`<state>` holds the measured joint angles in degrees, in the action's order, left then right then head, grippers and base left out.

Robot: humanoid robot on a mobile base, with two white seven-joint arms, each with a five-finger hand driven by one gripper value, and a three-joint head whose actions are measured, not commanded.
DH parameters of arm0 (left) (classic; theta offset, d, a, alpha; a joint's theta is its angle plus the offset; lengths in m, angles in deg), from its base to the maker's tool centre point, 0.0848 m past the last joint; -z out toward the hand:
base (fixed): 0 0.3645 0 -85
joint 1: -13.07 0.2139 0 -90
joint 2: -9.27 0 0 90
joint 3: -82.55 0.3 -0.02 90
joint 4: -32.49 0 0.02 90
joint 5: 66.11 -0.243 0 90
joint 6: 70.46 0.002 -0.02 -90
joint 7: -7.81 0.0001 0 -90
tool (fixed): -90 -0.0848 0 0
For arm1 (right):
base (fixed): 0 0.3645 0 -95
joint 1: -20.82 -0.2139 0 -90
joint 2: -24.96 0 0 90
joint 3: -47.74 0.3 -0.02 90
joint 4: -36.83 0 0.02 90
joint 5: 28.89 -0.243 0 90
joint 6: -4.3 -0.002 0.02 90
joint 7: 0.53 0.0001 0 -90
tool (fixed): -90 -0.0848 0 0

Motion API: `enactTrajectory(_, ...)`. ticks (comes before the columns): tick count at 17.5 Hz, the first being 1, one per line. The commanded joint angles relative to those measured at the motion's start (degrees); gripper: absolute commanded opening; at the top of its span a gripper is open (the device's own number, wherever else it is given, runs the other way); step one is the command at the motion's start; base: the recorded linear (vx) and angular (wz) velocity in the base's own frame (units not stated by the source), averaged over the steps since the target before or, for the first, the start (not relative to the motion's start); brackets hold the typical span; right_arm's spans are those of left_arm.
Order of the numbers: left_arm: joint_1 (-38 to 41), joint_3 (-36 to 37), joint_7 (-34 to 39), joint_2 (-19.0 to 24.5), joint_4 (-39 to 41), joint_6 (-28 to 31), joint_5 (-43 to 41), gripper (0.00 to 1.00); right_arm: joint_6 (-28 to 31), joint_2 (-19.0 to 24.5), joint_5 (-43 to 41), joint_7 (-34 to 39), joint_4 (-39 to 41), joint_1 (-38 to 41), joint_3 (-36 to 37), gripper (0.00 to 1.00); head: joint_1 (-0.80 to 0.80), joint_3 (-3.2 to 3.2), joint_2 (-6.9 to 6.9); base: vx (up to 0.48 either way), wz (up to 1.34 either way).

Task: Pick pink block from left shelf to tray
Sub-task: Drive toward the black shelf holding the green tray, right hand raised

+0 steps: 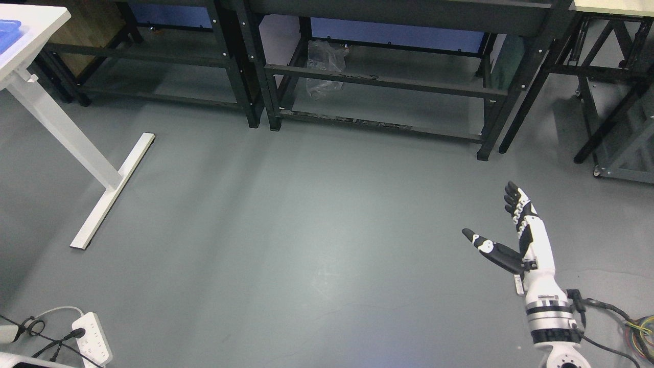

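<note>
Right hand [513,235], fingers spread and holding nothing, over bare floor [317,230] at lower right; pink block not visible; blue tray [7,28] on white worktop [36,30] at far upper left, well apart; left arm unseen.

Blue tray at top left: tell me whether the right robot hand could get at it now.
Probably not. The right robot hand hangs open over bare floor at lower right; the blue tray sits across the picture on the white table.
</note>
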<state>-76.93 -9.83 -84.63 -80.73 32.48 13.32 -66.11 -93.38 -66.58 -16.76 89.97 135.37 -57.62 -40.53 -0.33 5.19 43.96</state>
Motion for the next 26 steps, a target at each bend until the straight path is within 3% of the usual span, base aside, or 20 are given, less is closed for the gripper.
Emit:
enactTrajectory(1,-1.23,0.00,-0.02,1.00,1.00,-0.02,-0.09,1.00,-0.31,-7.67,44.28,-8.77,0.16,-1.01,1.96,0.95,0.00,0.00,0.00,0.090,-0.03)
enactTrajectory(9,-1.23,0.00,-0.02,1.00,1.00,-0.02,-0.09,1.00,-4.71,-6.72,39.55,-8.42,0.08,-0.83,0.47,0.99,0.00,0.00,0.00,0.156,-0.03)
enactTrajectory(11,-1.23,0.00,-0.02,1.00,1.00,-0.02,-0.09,1.00,-4.71,-6.80,41.56,-6.49,-0.01,-1.01,-1.89,0.99,0.00,0.00,0.00,0.212,-0.06)
enactTrajectory(13,-1.23,0.00,-0.02,1.00,1.00,-0.02,-0.09,1.00,-4.45,-6.37,49.45,-5.95,-0.01,-0.66,-6.02,0.99,0.00,0.00,0.00,0.183,0.00)
enactTrajectory(26,-1.23,0.00,-0.02,1.00,1.00,-0.02,-0.09,1.00,-2.07,-5.14,47.28,-9.73,0.07,-0.57,-4.54,0.99,0.00,0.00,0.00,0.173,0.18)
